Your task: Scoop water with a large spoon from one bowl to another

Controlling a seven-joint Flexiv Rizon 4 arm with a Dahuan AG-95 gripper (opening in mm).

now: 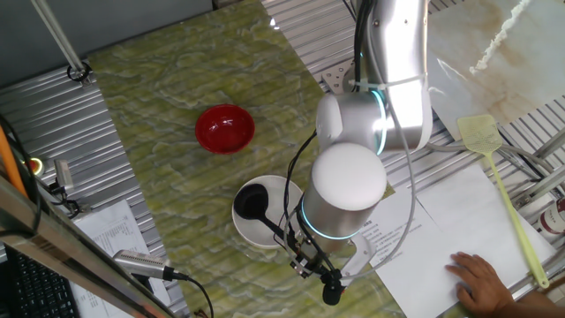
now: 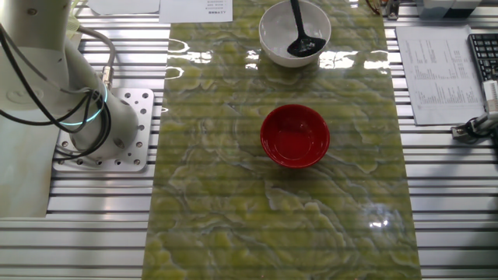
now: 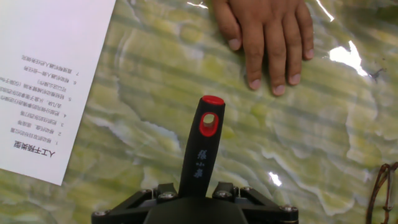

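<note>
The black ladle's cup (image 1: 252, 201) rests inside the white bowl (image 1: 240, 223) on the marble mat. The other fixed view shows the same cup (image 2: 302, 47) dark against that bowl (image 2: 272, 43). My gripper (image 1: 305, 256) is shut on the ladle's handle, which slants away from the bowl. In the hand view the black handle (image 3: 199, 155) rises between the fingers (image 3: 157, 193) to its red tip (image 3: 212, 101), with the gripper (image 3: 193, 194) clamped low on it. The red bowl (image 1: 224, 128) (image 2: 294, 136) stands apart at mid-mat, with nothing visible inside it.
A person's hand (image 1: 481, 278) (image 3: 267, 37) lies flat on the surface just beyond the handle tip. A printed sheet (image 3: 50, 81) lies beside it. A yellow-green fly swatter (image 1: 494, 168) rests at the right. The arm's base (image 2: 101, 124) is bolted beside the mat.
</note>
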